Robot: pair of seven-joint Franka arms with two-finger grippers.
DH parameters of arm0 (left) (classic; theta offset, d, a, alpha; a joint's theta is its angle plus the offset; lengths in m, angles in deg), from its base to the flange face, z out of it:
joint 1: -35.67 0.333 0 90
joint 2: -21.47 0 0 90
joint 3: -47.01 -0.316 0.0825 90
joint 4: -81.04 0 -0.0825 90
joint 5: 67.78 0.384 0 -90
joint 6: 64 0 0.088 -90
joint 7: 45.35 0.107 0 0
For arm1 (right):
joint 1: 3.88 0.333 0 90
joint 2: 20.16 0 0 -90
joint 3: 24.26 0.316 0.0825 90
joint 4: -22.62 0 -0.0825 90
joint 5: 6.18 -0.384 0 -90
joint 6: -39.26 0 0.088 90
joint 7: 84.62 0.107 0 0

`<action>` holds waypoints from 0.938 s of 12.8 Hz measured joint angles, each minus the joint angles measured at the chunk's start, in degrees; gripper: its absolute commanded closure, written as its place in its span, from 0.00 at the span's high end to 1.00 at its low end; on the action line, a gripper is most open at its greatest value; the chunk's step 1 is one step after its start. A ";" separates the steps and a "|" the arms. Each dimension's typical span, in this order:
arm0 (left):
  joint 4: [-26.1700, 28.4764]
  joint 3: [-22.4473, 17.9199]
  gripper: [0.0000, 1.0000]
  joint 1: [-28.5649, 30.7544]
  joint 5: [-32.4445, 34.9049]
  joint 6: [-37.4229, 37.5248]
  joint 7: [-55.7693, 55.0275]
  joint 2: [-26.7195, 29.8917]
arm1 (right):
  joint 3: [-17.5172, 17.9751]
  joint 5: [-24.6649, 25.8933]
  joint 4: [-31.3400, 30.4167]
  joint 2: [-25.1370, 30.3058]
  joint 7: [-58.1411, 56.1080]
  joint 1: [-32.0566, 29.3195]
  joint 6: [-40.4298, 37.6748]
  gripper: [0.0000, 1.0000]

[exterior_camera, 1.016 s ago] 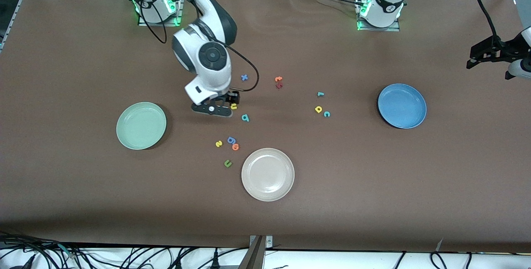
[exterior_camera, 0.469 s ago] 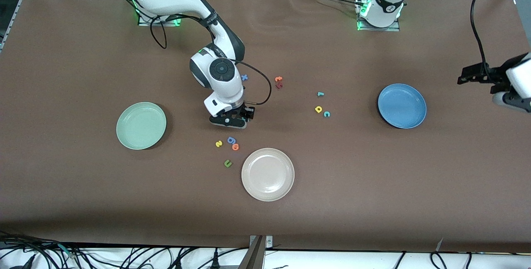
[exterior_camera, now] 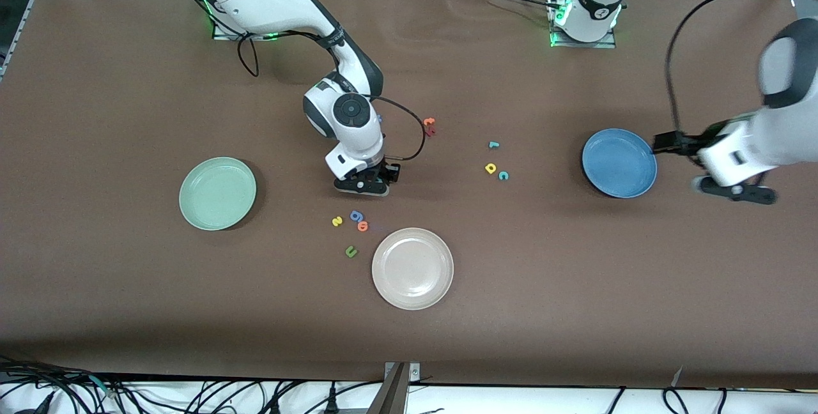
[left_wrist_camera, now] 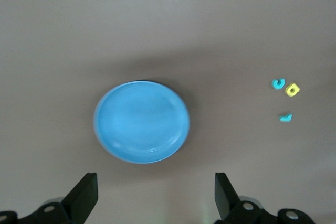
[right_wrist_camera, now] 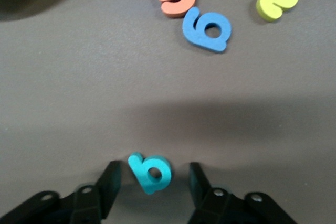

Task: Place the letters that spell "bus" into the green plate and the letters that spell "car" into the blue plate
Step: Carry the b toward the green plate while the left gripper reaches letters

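My right gripper [exterior_camera: 364, 185] is down at the table, open, its fingers either side of the teal "b" [right_wrist_camera: 152, 174] with a gap on each side. The yellow "s" [exterior_camera: 337, 221] lies nearer the front camera. The green plate [exterior_camera: 217, 193] sits toward the right arm's end. The teal "r" [exterior_camera: 493, 144], yellow "a" [exterior_camera: 490, 168] and teal "c" [exterior_camera: 503, 176] lie grouped mid-table, also in the left wrist view. My left gripper [exterior_camera: 735, 191] hangs open and holds nothing, over bare table beside the blue plate [exterior_camera: 618, 163], toward the left arm's end.
A blue "g" [exterior_camera: 356, 216] and orange "e" [exterior_camera: 363, 226] lie next to the "s", with a green "u" [exterior_camera: 351, 251] nearer the camera. A beige-white plate [exterior_camera: 412, 268] stands beside them. An orange "t" [exterior_camera: 429, 122] lies farther back.
My right gripper moved from the yellow "u" to the teal "b", came down, and its fingers narrowed around it. The left arm swung in from the table's end to beside the blue plate.
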 measured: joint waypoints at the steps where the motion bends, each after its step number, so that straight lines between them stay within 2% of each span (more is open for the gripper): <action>1: 2.43 0.30 0.98 -2.24 -0.01 -2.48 -3.27 -0.02 | -0.05 0.01 0.02 0.00 0.00 0.04 -0.01 0.19; 3: 7.89 0.70 0.98 -6.78 -0.01 -9.12 -7.38 -0.06 | -0.04 0.01 0.39 0.04 -0.07 0.10 0.02 0.09; 6: 15.25 0.78 0.98 -13.18 -0.02 -21.01 -18.57 -0.66 | -0.24 0.01 0.84 0.52 -0.17 0.13 -1.03 0.09; 8: 17.50 0.78 0.98 -16.21 -0.02 -27.04 -24.16 -2.08 | -1.02 0.03 2.50 1.89 -0.69 0.03 -6.22 0.09; 10: 20.48 0.75 0.98 -17.12 -0.02 -35.10 -25.29 -3.79 | -2.72 0.04 3.58 5.50 -4.27 -0.56 -13.99 0.09; 12: 24.55 0.70 0.93 -17.84 -0.02 -43.64 -25.64 -5.48 | -6.17 0.04 3.57 9.48 -10.84 -1.17 -22.59 0.09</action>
